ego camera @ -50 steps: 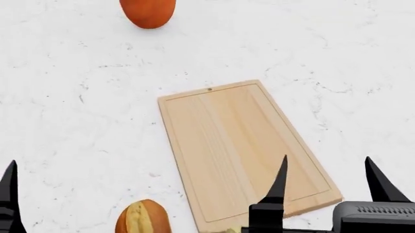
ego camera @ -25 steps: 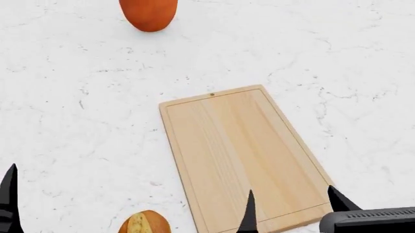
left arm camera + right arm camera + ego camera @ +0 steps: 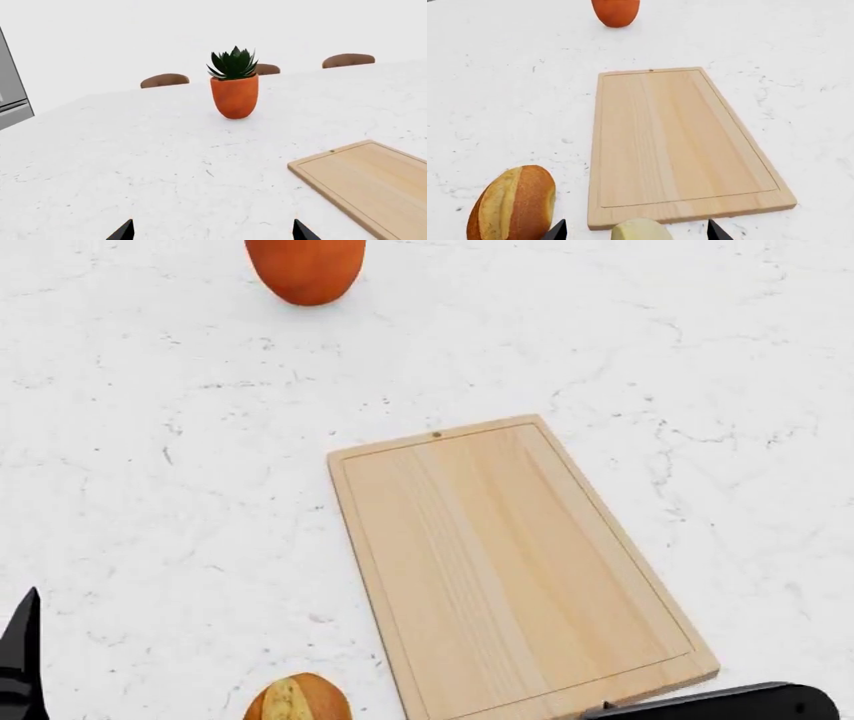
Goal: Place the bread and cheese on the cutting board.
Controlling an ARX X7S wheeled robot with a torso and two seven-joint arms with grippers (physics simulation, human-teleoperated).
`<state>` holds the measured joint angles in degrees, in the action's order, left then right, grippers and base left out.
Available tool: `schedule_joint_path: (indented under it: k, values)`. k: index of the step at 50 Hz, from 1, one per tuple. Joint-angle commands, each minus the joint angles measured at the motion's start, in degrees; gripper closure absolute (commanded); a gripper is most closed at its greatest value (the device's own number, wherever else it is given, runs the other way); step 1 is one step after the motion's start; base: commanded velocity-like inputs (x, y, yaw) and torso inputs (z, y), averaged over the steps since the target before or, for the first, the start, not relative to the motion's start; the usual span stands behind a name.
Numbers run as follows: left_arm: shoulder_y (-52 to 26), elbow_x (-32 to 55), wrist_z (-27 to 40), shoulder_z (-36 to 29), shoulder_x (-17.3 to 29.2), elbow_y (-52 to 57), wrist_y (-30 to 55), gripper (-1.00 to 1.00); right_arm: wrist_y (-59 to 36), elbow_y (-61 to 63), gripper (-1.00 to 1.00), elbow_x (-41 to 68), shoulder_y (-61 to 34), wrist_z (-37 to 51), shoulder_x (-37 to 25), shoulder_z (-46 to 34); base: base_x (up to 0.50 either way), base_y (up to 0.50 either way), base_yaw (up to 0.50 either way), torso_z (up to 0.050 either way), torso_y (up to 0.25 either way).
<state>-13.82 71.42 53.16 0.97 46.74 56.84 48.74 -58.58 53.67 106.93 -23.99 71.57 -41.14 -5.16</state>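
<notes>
The light wooden cutting board (image 3: pixel 501 565) lies bare on the white marble table; it also shows in the right wrist view (image 3: pixel 670 140) and the left wrist view (image 3: pixel 370 182). The golden-brown bread (image 3: pixel 514 202) lies near the board's near left corner; its top peeks in at the head view's lower edge (image 3: pixel 296 700). The pale yellow cheese (image 3: pixel 640 231) lies just in front of the board's near edge, between the open jaws of my right gripper (image 3: pixel 635 233). My left gripper (image 3: pixel 211 231) is open and empty over bare table.
An orange-red pot (image 3: pixel 235 95) with a dark green succulent stands at the far side of the table, beyond the board (image 3: pixel 304 268). Chair backs (image 3: pixel 165 80) line the table's far edge. A grey cabinet (image 3: pixel 10 95) stands at the side.
My right gripper has drawn back toward the near table edge; its fingers have dropped out of the head view. The head view tilted slightly, then held still.
</notes>
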Motion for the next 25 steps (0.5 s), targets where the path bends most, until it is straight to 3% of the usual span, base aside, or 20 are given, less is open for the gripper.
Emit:
schedule_joint_path:
  k: [1,25]
  values:
    - [0.51,-0.15,-0.05,0.11,0.58,-0.19,-0.52,-1.00,-2.18,-1.46,-1.00,-4.16,2.84,-2.73,1.67,-1.29,0.00,0.00,0.00,0.000,0.000]
    - [1.25,-2.13,-0.86,-1.32,0.53,-0.81,-1.13,-1.00,-5.01,-8.10,-1.00,-20.34,6.73,-15.20,5.75,-3.67,0.00,0.00,0.00,0.000,0.000]
